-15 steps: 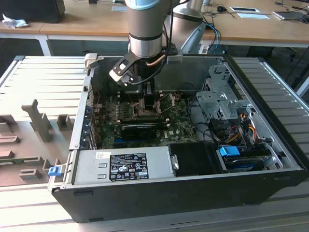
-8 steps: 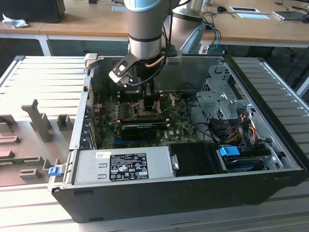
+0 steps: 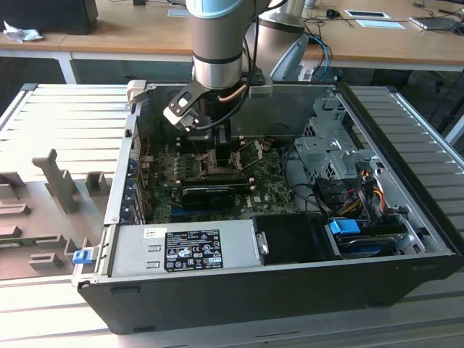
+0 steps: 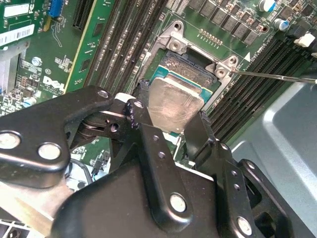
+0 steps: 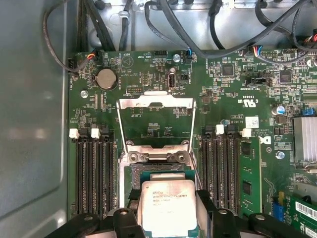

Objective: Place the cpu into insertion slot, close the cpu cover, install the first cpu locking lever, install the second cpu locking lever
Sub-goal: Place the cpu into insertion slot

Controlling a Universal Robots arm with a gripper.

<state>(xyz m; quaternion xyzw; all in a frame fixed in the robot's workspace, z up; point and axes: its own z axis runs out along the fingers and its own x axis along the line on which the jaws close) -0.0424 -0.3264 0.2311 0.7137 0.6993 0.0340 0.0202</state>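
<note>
A slatted grey counter [image 3: 58, 123] carries an open computer case [image 3: 406, 217]. Wooden desks [image 3: 130, 29] cross the upper edge of the exterior view. On the counter at the exterior view's left stand grey fixture blocks [image 3: 56, 181]. Inside the case, a grey power supply [image 3: 181, 250] lies along the lower edge, a black expansion card [image 3: 210, 194] sits mid-frame, and a metal drive cage [image 3: 326, 156] is toward the exterior view's right.

The arm [image 3: 216, 43] drops from the upper middle into the case, over the green motherboard [image 5: 233, 99]. In both wrist views the gripper [image 4: 171, 116] has its black fingers [image 4: 143, 106] pinching the cpu [image 4: 173, 101] by two opposite edges. The cpu's silvery face is up over the near part of the insertion slot [image 4: 190, 62]. Whether it touches the slot cannot be told.

The cpu cover [image 5: 155, 101] stands swung back from the slot, with board showing through its window. A thin lever rod [image 4: 277, 76] juts sideways from the slot's frame. Memory slots [image 5: 94, 168] flank the slot closely on both sides. The grey case wall [image 5: 29, 124] runs just beyond one bank.
</note>
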